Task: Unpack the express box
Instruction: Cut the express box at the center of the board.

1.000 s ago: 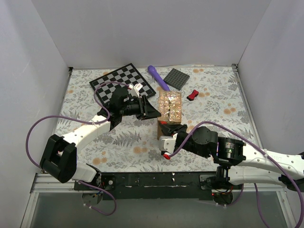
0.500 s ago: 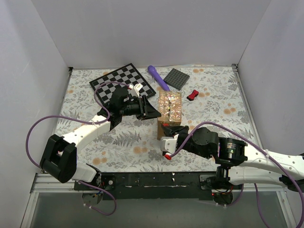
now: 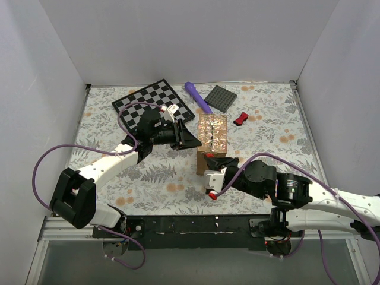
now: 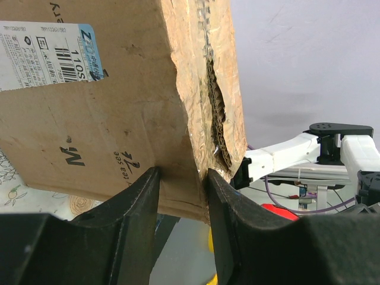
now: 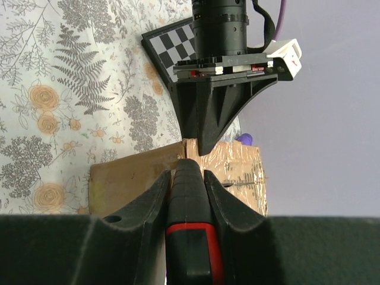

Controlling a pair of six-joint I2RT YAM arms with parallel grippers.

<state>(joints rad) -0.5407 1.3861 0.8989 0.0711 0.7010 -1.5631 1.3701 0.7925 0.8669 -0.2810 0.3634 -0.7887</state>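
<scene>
the only readable print sits on the express box point(image 4: 119, 136), seen in the left wrist view. a white shipping label point(image 4: 47, 53) stuck to its brown side carries a barcode point(image 4: 57, 49) and, beside it, the large characters "110s"; the label's blue corner holds white letters that look like "zto", though not surely, and its rows of small print are too fine to read. printed in dark ink straight on the cardboard lower down stand a bold "m:" and a small slanted line, roughly "tea see", beside a little logo mark point(image 4: 132, 165)
</scene>
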